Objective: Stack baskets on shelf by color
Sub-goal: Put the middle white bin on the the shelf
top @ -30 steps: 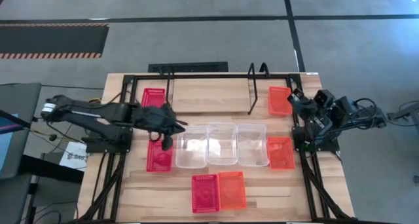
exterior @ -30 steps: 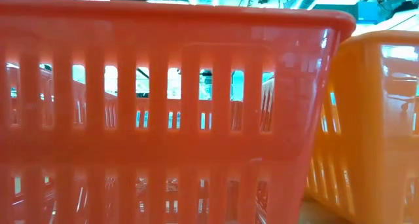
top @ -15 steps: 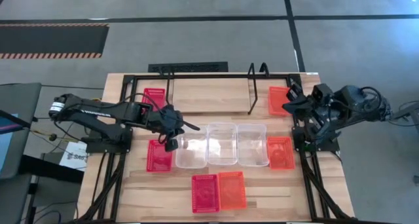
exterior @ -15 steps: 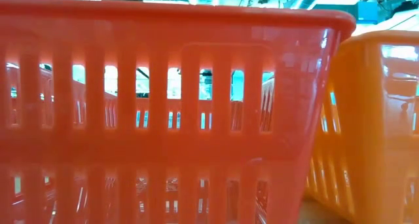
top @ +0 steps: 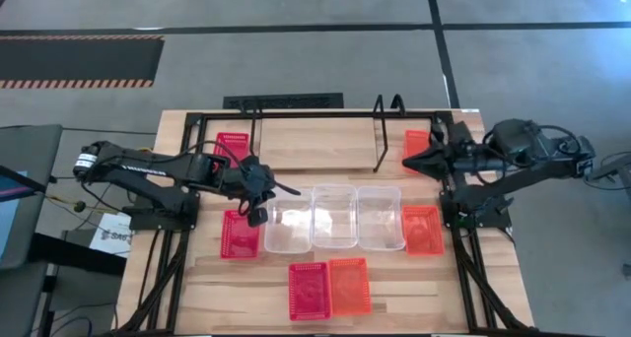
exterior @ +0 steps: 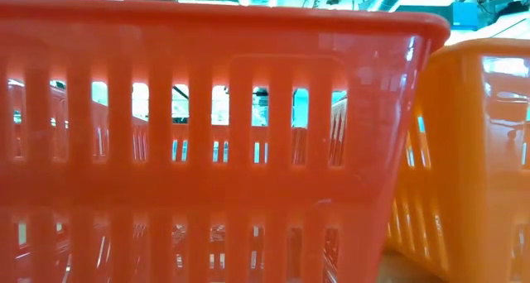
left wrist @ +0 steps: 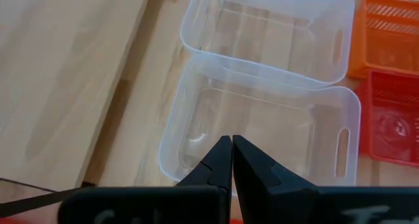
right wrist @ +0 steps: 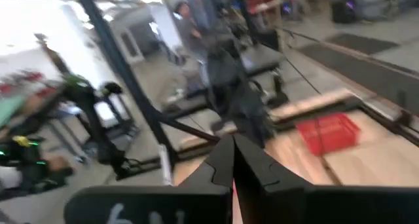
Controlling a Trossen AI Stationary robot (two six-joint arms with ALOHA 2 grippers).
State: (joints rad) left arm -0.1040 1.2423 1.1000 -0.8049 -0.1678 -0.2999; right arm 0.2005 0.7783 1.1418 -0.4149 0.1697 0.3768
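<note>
While the left tool (top: 268,191) hangs with its fingers pressed together and empty over the leftmost of three clear baskets (top: 289,219) in mid-counter (top: 306,140), the right tool (top: 411,161) — fingers together too, holding nothing — points at the shelf (top: 320,113) beside an orange basket (top: 418,146). Red baskets (top: 240,235) lie left; one red (top: 309,291) and one orange (top: 349,286) sit at the near edge.
</note>
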